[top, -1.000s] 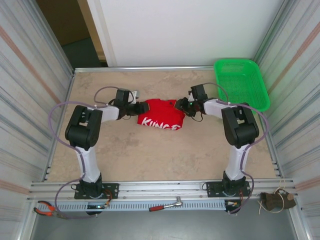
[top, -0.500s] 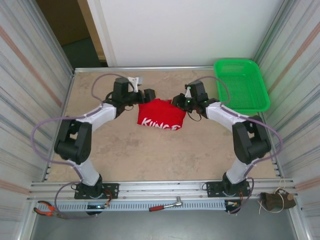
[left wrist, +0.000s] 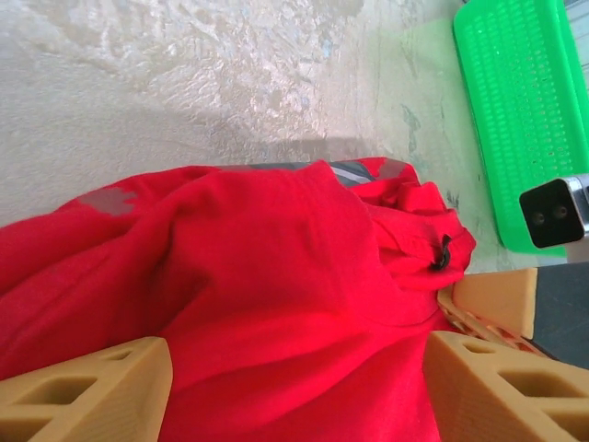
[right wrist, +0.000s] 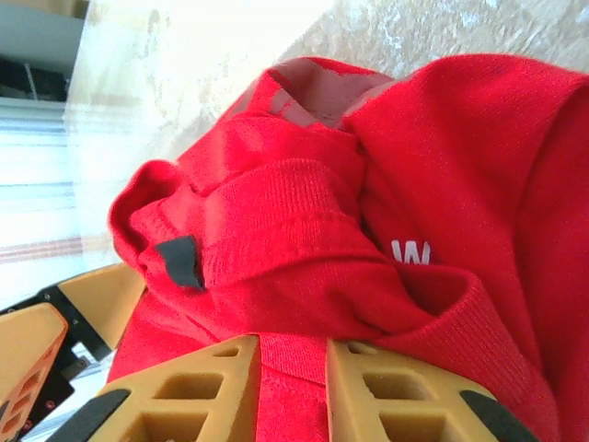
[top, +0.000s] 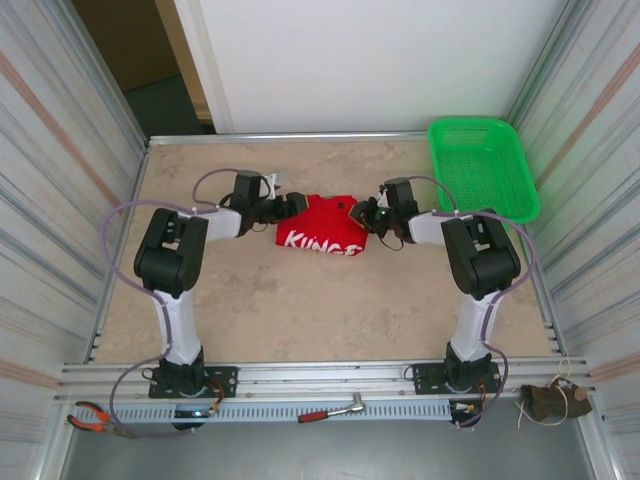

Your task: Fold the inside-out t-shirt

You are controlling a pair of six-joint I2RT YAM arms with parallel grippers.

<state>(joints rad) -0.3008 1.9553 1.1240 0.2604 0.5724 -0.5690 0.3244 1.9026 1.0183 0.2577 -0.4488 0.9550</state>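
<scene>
Centrally on the table (top: 300, 300), the inside-out t-shirt (top: 322, 222) is bunched, its long axis laid 9 to 3 o'clock, its lettering toward 6. The left gripper (top: 292, 207) is spread wide over the 9 o'clock end; the right gripper (top: 366, 215) is pinched narrowly onto a 3 o'clock fold.

I saw the red t-shirt (top: 322, 230) bunched on the desk (top: 300, 310). The left fingers (top: 295, 206) met its left edge and the right fingers (top: 360, 213) its right edge.
</scene>
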